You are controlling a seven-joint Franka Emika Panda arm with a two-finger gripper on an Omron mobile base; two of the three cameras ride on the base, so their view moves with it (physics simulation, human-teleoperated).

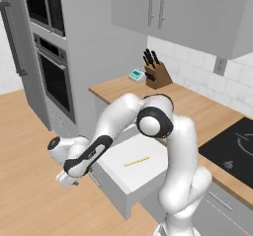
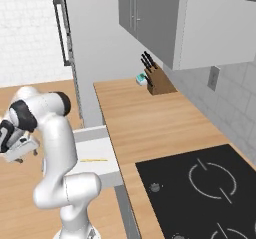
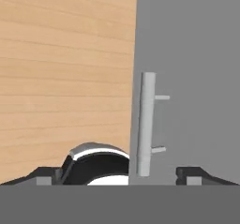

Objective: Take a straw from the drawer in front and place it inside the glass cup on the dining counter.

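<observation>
The drawer point(image 1: 148, 173) stands pulled out below the wall-side worktop, white inside, with a grey front panel point(image 3: 197, 68). The pale yellow straw point(image 1: 137, 161) lies flat on its floor, also seen from the other side as the straw point(image 2: 94, 160) in the drawer point(image 2: 97, 145). My gripper point(image 1: 66, 178) hangs low in front of the drawer's front, out over the floor. In the hand view the gripper point(image 3: 119, 176) is open, its fingertips point(image 3: 44, 177) wide apart, and the slim bar handle point(image 3: 146, 124) stands just ahead between them, untouched. The glass cup and the dining counter are out of view.
A knife block point(image 1: 157, 72) and a small teal device point(image 1: 137, 74) stand at the back of the wooden worktop point(image 2: 150, 118). A black cooktop point(image 2: 200, 193) lies to the right. A built-in oven point(image 1: 52, 72) stands left of the drawer. Wooden floor point(image 1: 24, 146) lies beneath my gripper.
</observation>
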